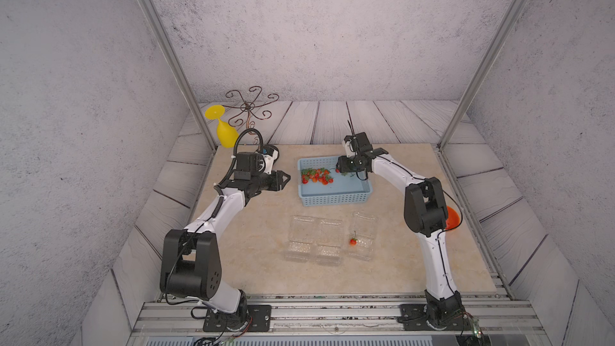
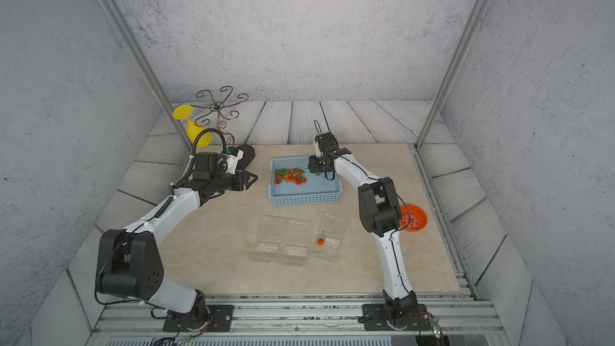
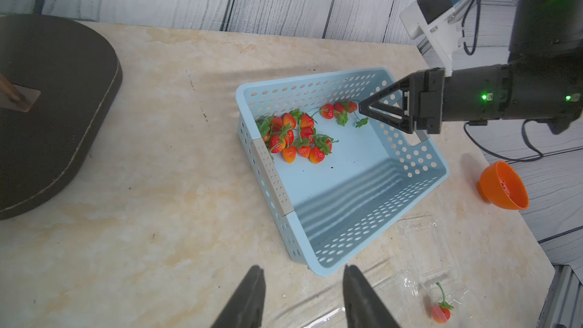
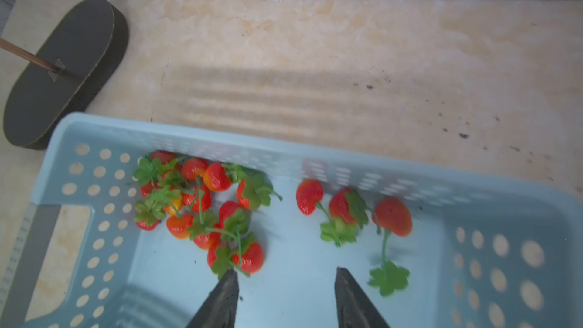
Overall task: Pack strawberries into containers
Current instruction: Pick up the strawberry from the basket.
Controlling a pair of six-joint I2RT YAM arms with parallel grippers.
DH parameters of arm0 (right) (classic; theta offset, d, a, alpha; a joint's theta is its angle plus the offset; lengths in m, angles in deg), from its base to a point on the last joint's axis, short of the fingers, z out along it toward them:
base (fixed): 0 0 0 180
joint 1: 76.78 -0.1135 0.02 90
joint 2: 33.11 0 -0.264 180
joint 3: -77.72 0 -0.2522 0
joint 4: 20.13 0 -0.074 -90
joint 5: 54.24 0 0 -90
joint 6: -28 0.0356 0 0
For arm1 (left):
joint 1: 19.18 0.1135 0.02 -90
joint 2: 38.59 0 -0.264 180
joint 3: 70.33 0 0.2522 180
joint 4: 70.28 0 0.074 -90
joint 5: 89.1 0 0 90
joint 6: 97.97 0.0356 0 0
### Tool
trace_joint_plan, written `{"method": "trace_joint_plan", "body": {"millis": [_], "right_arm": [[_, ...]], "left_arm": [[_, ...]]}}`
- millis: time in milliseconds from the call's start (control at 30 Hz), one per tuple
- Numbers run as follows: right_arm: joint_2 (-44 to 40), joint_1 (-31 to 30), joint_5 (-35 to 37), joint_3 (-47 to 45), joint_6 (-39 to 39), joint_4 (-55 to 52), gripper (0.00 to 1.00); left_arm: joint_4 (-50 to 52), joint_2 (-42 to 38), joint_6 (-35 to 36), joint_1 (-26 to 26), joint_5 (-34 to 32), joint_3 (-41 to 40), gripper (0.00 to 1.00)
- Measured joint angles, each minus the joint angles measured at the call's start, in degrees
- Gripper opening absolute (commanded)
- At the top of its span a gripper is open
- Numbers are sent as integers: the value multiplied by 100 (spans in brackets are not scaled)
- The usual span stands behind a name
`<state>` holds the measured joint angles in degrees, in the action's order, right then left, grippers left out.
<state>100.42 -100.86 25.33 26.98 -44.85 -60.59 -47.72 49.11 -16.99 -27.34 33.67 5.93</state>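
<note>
Light blue basket (image 1: pixel 333 200) holding most strawberries (image 4: pixel 202 203), 3 clear containers (image 1: pixel 330 241) lying open in front, 1 berry (image 1: pixel 352 241) at the rightmost container's edge, right gripper (image 4: pixel 286 270) over the basket floor, jaws parted, empty, left gripper (image 3: pixel 303 267) beside the basket, parted, empty.

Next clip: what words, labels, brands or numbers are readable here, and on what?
No readable text anywhere.
The gray strip on the light blue basket carries fine marks, too small and blurred to read.
The containers and orange bowl show no print.
</note>
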Motion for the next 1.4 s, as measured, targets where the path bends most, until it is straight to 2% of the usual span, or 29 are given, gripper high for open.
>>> {"method": "trace_joint_plan", "body": {"millis": [233, 700, 1033, 1233, 1400], "right_arm": [[732, 4, -306, 944, 92, -55, 48], [1292, 4, -345, 1451, 199, -153, 48], [1475, 4, -531, 1554, 407, -109, 38], [1475, 4, -638, 1554, 535, 59, 28], [1475, 4, -739, 1554, 621, 101, 28]], "left_arm": [[2, 55, 0, 0, 0, 2, 45], [0, 155, 0, 0, 2, 70, 45], [7, 162, 2, 0, 2, 79, 45], [7, 162, 7, 0, 2, 79, 45], [11, 162, 20, 0, 0, 79, 45]]}}
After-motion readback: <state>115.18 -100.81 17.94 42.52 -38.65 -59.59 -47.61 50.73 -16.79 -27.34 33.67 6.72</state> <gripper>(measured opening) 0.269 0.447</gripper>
